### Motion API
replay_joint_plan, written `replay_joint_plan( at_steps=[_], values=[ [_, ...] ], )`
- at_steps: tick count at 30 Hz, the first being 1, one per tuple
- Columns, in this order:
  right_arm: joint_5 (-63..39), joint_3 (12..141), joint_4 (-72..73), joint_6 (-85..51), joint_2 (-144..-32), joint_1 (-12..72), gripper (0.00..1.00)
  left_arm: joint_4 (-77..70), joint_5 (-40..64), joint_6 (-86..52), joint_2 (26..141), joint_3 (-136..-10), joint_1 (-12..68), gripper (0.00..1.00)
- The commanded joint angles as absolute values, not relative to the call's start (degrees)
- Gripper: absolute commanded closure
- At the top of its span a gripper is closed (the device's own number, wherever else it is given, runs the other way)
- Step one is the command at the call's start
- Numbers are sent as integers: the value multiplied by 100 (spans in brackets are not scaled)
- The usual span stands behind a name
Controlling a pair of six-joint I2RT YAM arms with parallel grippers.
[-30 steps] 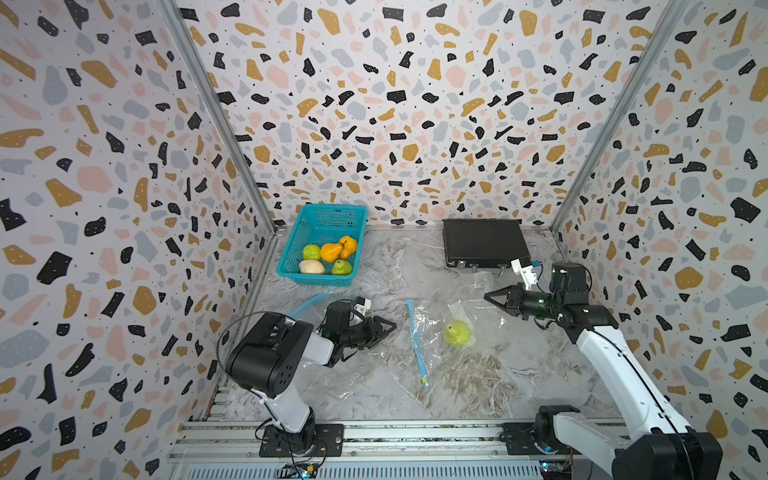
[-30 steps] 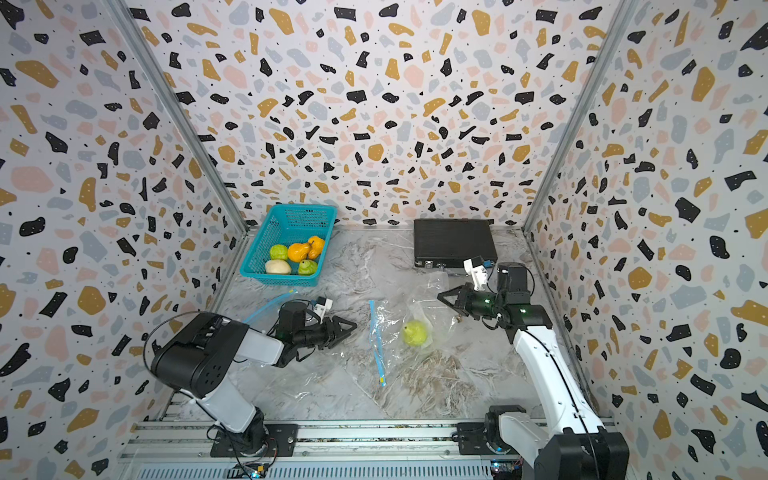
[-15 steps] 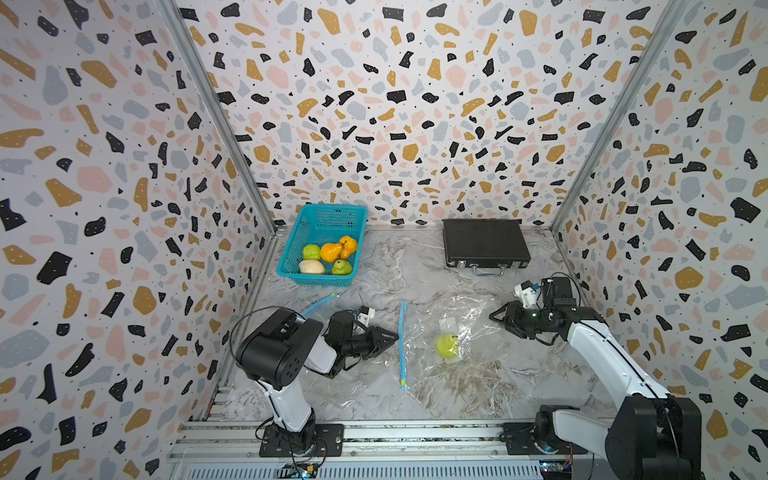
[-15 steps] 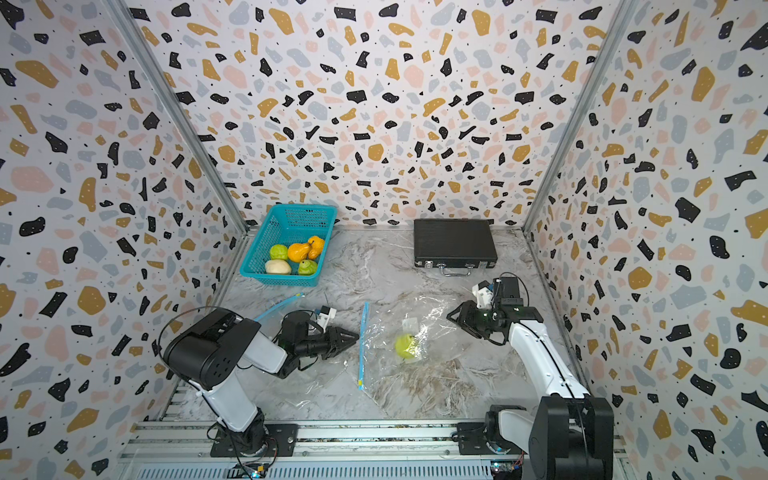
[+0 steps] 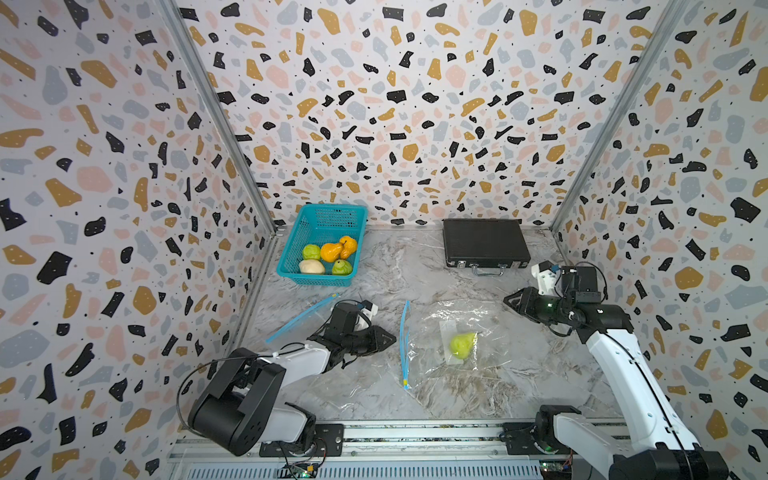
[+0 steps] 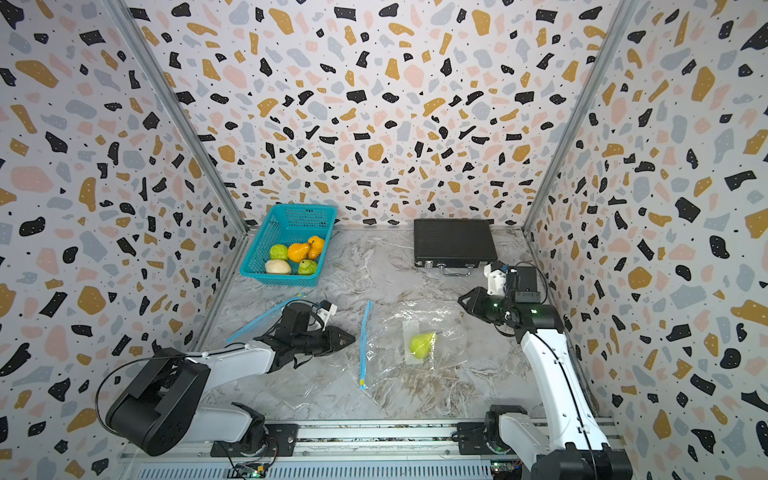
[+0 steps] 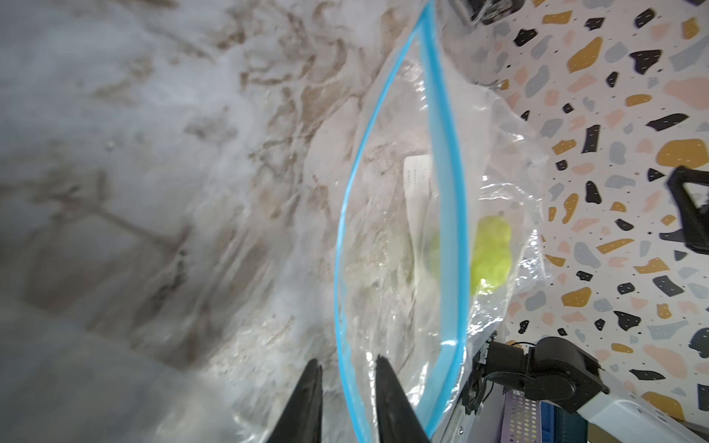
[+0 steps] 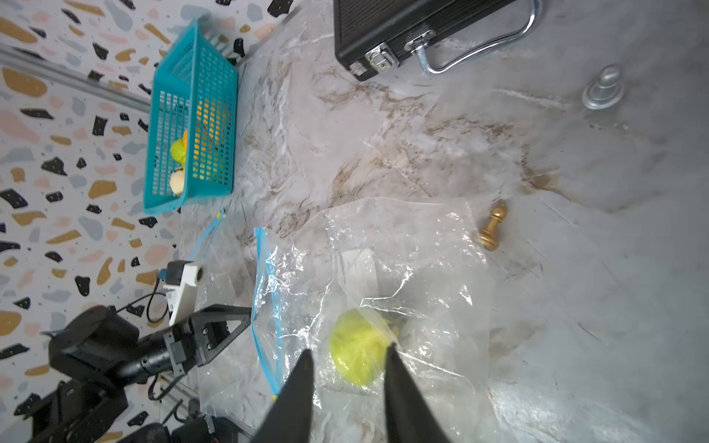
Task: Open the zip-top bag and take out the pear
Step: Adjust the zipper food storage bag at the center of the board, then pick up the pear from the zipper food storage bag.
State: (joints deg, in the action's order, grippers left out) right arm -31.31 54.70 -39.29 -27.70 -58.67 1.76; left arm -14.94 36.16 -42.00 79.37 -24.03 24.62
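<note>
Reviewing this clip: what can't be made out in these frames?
- Print on the label inside the zip-top bag: blurred in the left wrist view, too small in both top views.
- Fruit in the basket: mostly behind its mesh wall in the right wrist view.
- Silver piece: blurred, right wrist view.

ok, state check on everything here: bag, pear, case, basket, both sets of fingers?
zip-top bag: lying flat, zip open, lips parted
pear: inside the bag
black case: closed, latches down
teal basket: upright, holding fruit
left fingers: open, narrow gap, empty, just short of the bag mouth
right fingers: open, empty
</note>
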Motion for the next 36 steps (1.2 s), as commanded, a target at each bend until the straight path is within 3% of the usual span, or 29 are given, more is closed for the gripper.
replay_joint_plan(
  at_steps=[1,5,17,36],
  values=[
    [-3343,5239,-3866,-2765,-5977,371,87,-1143,3509,-4007,7918,-2654,2544,75],
    [-3404,4625,-3115,-2897,-6375,449,100,-762,3427,-3956,7667,-2874,2681,76],
    [-3472,3830,-1861,-3023,-7264,525,100,-665,3350,-3929,8177,-3351,2979,77],
    [-3261,3642,-1096,-2936,-8342,987,100,-1228,3246,-4230,9280,-4085,3371,75]
  ],
)
